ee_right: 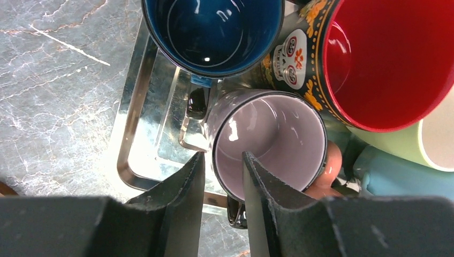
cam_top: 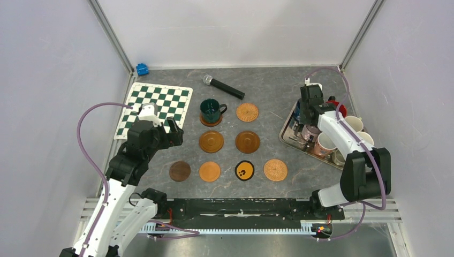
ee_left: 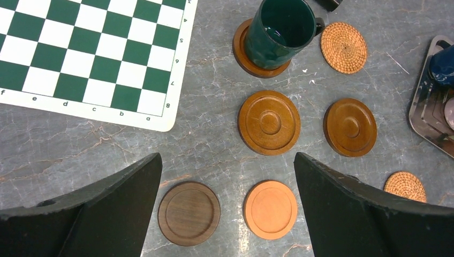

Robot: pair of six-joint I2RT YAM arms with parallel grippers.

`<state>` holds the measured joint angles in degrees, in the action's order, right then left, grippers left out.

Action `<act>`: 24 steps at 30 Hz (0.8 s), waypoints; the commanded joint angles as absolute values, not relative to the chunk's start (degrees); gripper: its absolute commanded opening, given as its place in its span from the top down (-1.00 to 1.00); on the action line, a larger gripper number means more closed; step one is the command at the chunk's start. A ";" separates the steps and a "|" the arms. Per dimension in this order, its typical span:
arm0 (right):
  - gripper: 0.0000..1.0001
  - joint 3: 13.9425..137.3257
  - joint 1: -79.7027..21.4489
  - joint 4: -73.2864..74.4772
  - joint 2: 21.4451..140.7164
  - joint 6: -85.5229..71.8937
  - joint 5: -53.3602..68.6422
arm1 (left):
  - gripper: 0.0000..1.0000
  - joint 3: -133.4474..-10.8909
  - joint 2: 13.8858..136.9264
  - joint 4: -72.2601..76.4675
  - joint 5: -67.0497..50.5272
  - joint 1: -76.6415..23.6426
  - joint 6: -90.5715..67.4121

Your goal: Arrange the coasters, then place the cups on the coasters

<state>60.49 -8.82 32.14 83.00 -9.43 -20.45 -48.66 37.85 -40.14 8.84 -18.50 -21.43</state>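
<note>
Top external view, nearest first: four round coasters lie in a row on the grey, pale-veined stone-look tabletop [cam_top: 267, 91]. They are a dark brown coaster [cam_top: 179, 171] with a raised rim, a smooth orange coaster [cam_top: 210, 171], a black coaster [cam_top: 244, 171] with a yellow mark, and a woven tan coaster [cam_top: 275, 169].

Behind them sit two glossy grooved wooden coasters [cam_top: 211, 141] [cam_top: 247, 142] with turned rings. The left gripper [ee_left: 227, 160] hangs above the table left of these. Its jaws are spread wide with nothing between them.

Farther back, a dark green mug [cam_top: 211, 110] stands upright on a brown wooden coaster [ee_left: 243, 51]. A second woven coaster [cam_top: 247, 112] lies bare to its right. A green-and-white chequered mat [cam_top: 155, 107] lies flat at the left, and a black microphone [cam_top: 223, 87] with a silver mesh head lies beyond the mug.

At the right, a shiny steel tray [ee_right: 134, 134] holds the crowded remaining mugs: dark blue mug [ee_right: 214, 32], red-inside mug [ee_right: 396, 59] with painted skulls, pale green mug [ee_right: 433, 144], light blue mug [ee_right: 396, 179] and a pink-inside mug [ee_right: 270, 142]. The right gripper [ee_right: 224, 158] straddles the pink-inside mug's rim, one finger outside and one inside. Whether it pinches the wall I cannot tell.

A small blue object [cam_top: 142, 69] sits in the far left corner against plain pale walls [cam_top: 225, 27] framed by metal posts [cam_top: 115, 37].
</note>
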 commanded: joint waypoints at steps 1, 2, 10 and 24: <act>0.32 60.21 -8.53 28.63 84.06 -9.47 -18.46 | -0.99 -48.83 38.07 -38.21 8.71 -18.67 -19.05; 0.32 59.95 -8.53 28.55 84.45 -9.49 -18.65 | -0.99 -48.75 37.91 -38.28 8.89 -18.71 -18.96; 0.33 57.82 -8.43 26.82 86.21 -8.07 -18.20 | -0.99 -48.76 37.73 -38.31 9.36 -18.72 -19.07; 0.70 58.18 -8.34 25.97 86.47 -5.97 -17.88 | -0.99 -48.78 37.72 -38.32 9.55 -18.66 -18.90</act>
